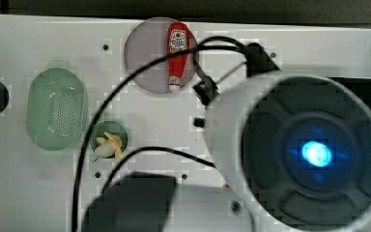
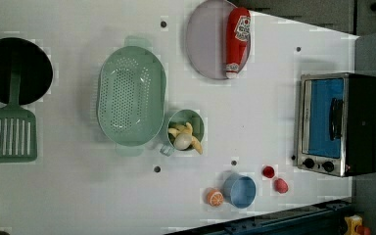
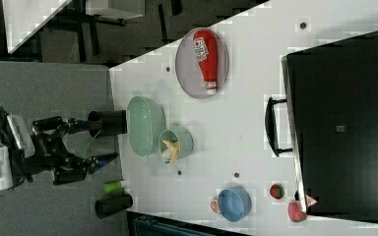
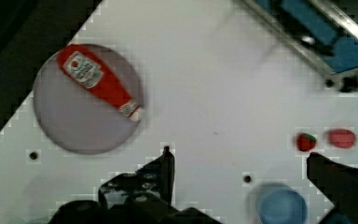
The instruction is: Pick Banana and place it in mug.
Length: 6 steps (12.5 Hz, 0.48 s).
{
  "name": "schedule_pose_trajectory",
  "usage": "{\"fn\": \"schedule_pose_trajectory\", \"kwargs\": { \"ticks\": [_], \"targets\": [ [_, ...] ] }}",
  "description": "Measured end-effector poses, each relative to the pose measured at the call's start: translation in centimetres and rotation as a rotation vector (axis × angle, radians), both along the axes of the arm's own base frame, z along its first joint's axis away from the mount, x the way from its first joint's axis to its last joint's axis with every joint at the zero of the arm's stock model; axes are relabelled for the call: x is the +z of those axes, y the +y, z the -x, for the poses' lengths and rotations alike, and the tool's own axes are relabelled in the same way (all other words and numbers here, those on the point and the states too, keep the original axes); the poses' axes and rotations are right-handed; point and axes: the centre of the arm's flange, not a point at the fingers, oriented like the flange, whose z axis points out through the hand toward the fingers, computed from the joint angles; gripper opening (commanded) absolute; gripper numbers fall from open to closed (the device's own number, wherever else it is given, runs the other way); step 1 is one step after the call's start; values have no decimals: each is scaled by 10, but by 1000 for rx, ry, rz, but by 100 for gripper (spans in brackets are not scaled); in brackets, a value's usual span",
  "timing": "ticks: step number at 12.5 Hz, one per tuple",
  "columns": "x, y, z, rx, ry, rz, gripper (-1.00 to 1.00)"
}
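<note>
While fingers [image 4: 240, 163] gape wide, empty | curved banana [image 2: 183, 137] inside round mug [image 2: 198, 123]

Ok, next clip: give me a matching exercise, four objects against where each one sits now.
Things:
1. banana
2. ketchup bottle
3. orange slice
4. spatula

Places:
A. beside the blue bowl
B. head on the table, handle over the black pan
C. inside the mug
D. lying on the grey plate

Pairs: 1-C, 2-D, 3-A, 4-B
</note>
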Motion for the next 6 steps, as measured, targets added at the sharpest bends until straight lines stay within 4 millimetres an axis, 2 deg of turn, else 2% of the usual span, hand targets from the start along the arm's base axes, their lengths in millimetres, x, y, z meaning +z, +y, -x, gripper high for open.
{"fn": "schedule_pose_trajectory", "kwargs": {
  "ticks": [2, 6],
  "targets": [
    [-1, -1, -1, -11, 16, -38, 100],
    [-23, 1, -12, -6, 61, -38, 100]
  ]
}}
